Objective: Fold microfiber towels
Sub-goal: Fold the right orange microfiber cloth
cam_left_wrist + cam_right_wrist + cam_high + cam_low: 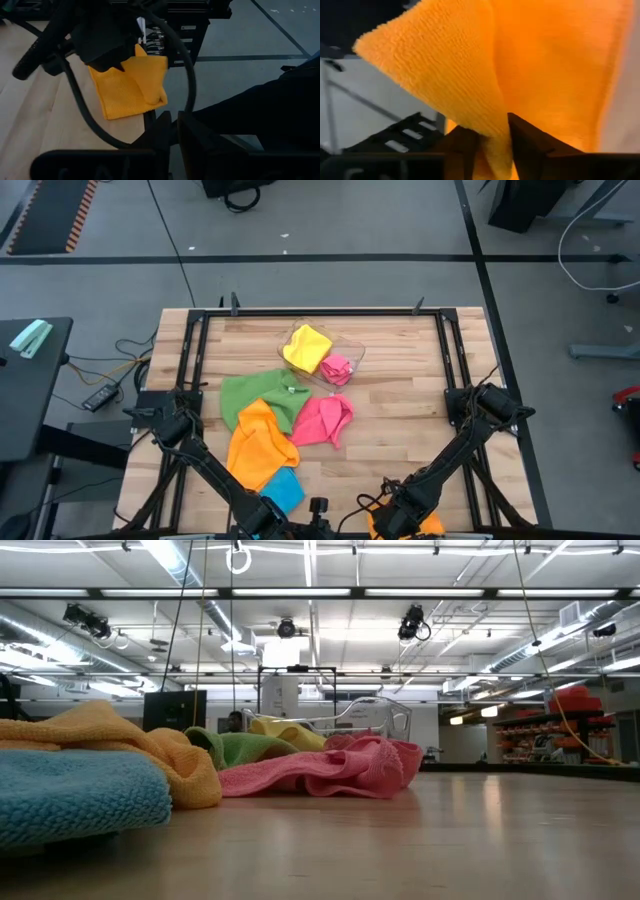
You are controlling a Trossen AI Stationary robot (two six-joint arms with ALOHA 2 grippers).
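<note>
The orange towel (530,65) I am working on lies at the near edge of the table (400,410), folded over on itself, one corner hanging off the edge. A fold of it rises right between the fingers of my right gripper (495,137), so I have it pinched there; whether that pinch is firm or already slackening I cannot tell, since the cloth hides the pads. My left gripper (172,132) hovers just beside, pointed at the same towel, fingers nearly together on nothing.

I judge this to be the end of one fold: the cloth is doubled and close to being set down. Next I need to let the fold go cleanly, lift clear without dragging it open, and pull the overhanging corner back onto the wood.

Farther from my jaws, across the table, wait another orange towel (258,442), a blue towel (283,490), a green towel (255,392) and a pink towel (322,420), all crumpled. Beyond them a yellow towel (306,346) and a second pink one (337,367) sit in the clear tray (355,350).
</note>
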